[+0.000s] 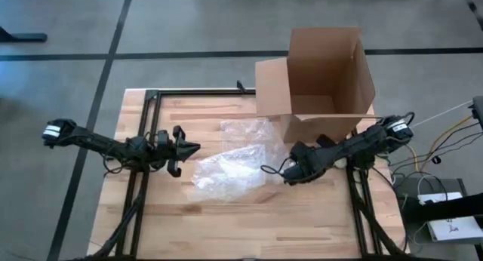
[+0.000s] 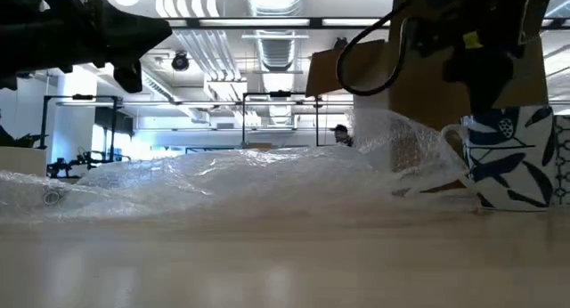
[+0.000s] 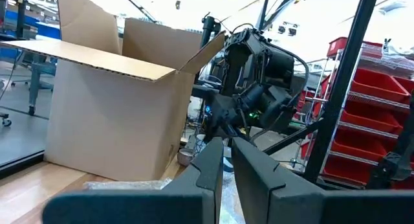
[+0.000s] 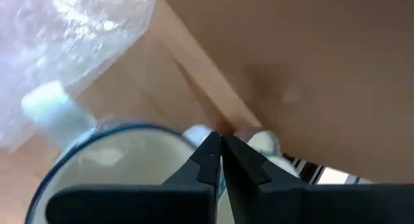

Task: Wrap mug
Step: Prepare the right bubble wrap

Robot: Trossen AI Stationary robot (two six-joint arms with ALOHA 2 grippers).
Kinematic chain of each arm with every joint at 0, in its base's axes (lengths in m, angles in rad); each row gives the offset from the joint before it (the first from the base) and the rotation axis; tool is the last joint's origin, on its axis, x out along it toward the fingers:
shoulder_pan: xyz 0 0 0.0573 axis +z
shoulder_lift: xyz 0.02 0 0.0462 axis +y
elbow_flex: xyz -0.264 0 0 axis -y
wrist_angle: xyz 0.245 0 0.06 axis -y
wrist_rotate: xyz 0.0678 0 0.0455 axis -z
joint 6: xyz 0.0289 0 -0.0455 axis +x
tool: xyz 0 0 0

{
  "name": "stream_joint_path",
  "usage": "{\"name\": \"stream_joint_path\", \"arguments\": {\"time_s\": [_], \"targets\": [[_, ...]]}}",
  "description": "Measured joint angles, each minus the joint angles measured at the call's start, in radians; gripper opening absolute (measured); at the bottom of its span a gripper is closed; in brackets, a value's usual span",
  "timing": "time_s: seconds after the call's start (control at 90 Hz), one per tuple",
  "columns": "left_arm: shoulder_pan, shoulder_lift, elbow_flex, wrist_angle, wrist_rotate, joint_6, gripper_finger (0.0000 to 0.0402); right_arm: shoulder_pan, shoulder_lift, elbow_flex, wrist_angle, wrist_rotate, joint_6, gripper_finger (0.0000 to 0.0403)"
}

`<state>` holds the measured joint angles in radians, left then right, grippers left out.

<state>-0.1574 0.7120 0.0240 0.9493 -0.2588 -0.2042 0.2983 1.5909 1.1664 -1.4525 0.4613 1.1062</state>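
Low view: mug [image 2: 512,161] beside bubble wrap [image 2: 249,179].

You have a white mug [image 2: 510,161] with blue leaf print standing upright beside the crumpled clear bubble wrap [image 1: 230,164] spread on the table.

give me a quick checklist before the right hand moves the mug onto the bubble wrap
1. Mug upright on the table: ok.
2. Right hand shut on the mug's rim: not ok, it is shut on nothing, above the mug.
3. Bubble wrap spread flat: not ok, it lies crumpled.
4. Left hand clear of the wrap: ok, it hovers beside it, fingers together.
5. Cardboard box out of the path: ok, it stands behind.
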Motion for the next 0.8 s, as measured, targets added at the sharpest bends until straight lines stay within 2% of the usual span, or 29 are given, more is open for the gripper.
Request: {"name": "stream_joint_path", "arguments": {"time_s": [0.211,0.322,0.489,0.589,0.8], "targets": [[0.0,0.0,0.0,-0.013,0.012,0.0,0.002,-0.021,0.0,0.019,-0.055,0.004,-0.033,0.0],[0.0,0.0,0.0,-0.019,0.025,0.0,0.002,-0.013,0.0,0.072,-0.122,-0.014,-0.022,0.0],[0.0,0.0,0.0,-0.021,0.045,0.005,0.002,0.029,-0.001,0.176,-0.106,-0.021,-0.028,0.0],[0.0,0.0,0.0,-0.025,0.084,0.002,0.002,0.062,-0.002,0.212,-0.018,-0.016,-0.064,0.0],[-0.007,0.0,0.0,-0.024,0.148,-0.019,0.002,0.124,-0.001,0.223,0.283,-0.021,-0.157,0.0]]}}
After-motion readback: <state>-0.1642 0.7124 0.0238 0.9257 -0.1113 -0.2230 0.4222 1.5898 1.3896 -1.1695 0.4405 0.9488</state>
